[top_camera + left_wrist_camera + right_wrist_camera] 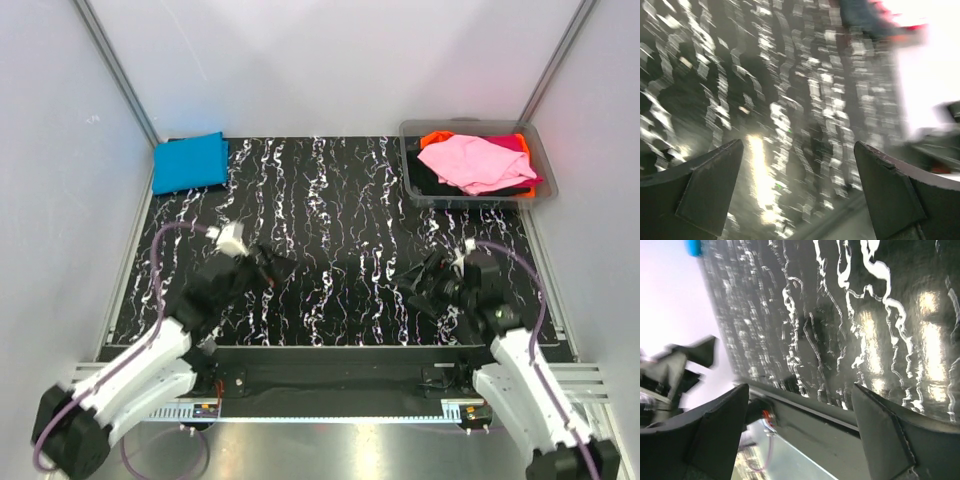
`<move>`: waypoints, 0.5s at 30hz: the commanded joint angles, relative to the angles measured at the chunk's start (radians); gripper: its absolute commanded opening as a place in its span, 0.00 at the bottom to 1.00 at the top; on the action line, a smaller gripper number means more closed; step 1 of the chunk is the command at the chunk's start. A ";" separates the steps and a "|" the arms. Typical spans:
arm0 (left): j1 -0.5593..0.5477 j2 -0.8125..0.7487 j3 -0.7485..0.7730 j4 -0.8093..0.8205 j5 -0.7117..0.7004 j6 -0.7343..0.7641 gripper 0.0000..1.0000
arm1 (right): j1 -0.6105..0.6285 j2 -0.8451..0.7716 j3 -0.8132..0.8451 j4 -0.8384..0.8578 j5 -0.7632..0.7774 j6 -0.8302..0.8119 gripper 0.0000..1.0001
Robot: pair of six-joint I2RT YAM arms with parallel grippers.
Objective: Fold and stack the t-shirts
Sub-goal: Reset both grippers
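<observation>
A folded turquoise-blue t-shirt (189, 162) lies at the table's far left corner; a sliver of it (694, 247) shows at the top left of the right wrist view. A crumpled pink t-shirt (474, 163) tops a pile of orange, magenta and black t-shirts in the grey bin (478, 196) at the far right. My left gripper (275, 266) hovers open over the near left of the marbled mat, nothing between its fingers (710, 190). My right gripper (417, 285) hovers open over the near right, also holding nothing, fingers (885, 430) spread wide.
The black marbled mat (330, 240) covers the table between white enclosure walls. Metal frame rails (120, 80) run along both sides. The table's near edge and a rail (805, 415) show under the right gripper.
</observation>
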 commanded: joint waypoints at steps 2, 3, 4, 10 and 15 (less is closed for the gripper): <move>-0.010 -0.356 -0.194 0.188 0.104 -0.295 0.99 | -0.006 -0.270 -0.245 0.199 -0.083 0.277 0.91; -0.010 -0.429 -0.265 0.191 0.107 -0.354 0.99 | -0.006 -0.334 -0.289 0.219 -0.092 0.361 0.92; -0.010 -0.487 -0.297 0.186 0.106 -0.385 0.99 | -0.004 -0.403 -0.355 0.218 -0.105 0.395 0.98; -0.010 -0.922 -0.580 0.295 0.161 -0.709 0.99 | -0.006 -0.494 -0.426 0.288 -0.199 0.458 1.00; -0.009 -0.795 -0.615 0.685 0.268 -0.778 0.99 | -0.004 -0.543 -0.403 0.351 -0.259 0.468 1.00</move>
